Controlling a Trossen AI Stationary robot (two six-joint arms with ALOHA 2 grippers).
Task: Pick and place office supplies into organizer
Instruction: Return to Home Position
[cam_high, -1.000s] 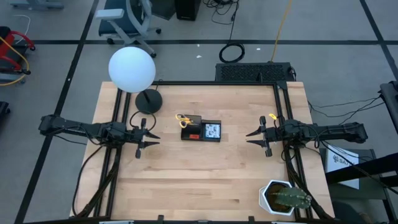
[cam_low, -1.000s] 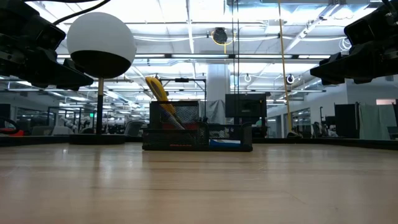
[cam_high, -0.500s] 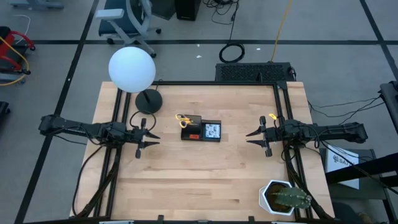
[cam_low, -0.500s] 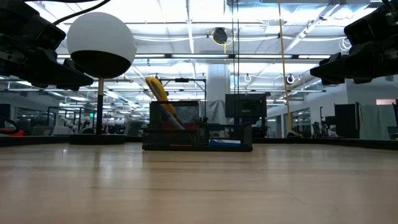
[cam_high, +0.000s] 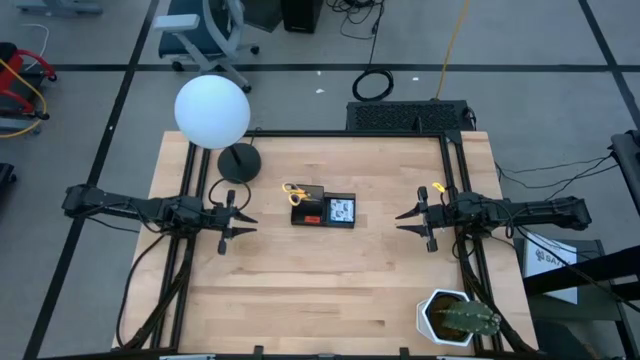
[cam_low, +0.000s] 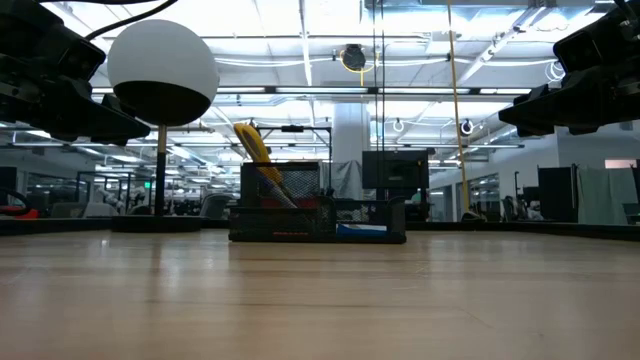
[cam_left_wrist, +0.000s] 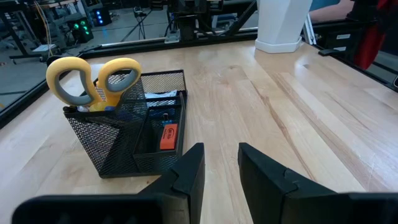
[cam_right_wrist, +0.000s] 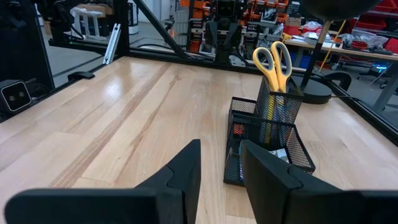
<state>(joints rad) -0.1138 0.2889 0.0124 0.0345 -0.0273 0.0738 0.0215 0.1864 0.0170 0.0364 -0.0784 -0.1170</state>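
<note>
Wooden table (cam_high: 320, 290) bears organizer (cam_high: 323, 210), lamp base (cam_high: 239, 162), potted cactus (cam_high: 455, 318).

Robotics lab: floor cables (cam_high: 372, 85), equipment racks (cam_right_wrist: 227, 15)

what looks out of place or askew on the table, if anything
Nothing stands out. The yellow scissors stand handles-up in the organizer, leaning slightly; the left gripper and right gripper hang open either side of it.

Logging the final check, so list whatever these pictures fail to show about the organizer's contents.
Blades of the scissors: hidden by mesh in the tall section of the organizer, both wrist views.
Anything else in that section: only blurred colours through the mesh.
Low section: the front wall mostly hides it in the low view; too small in the high view.
</note>
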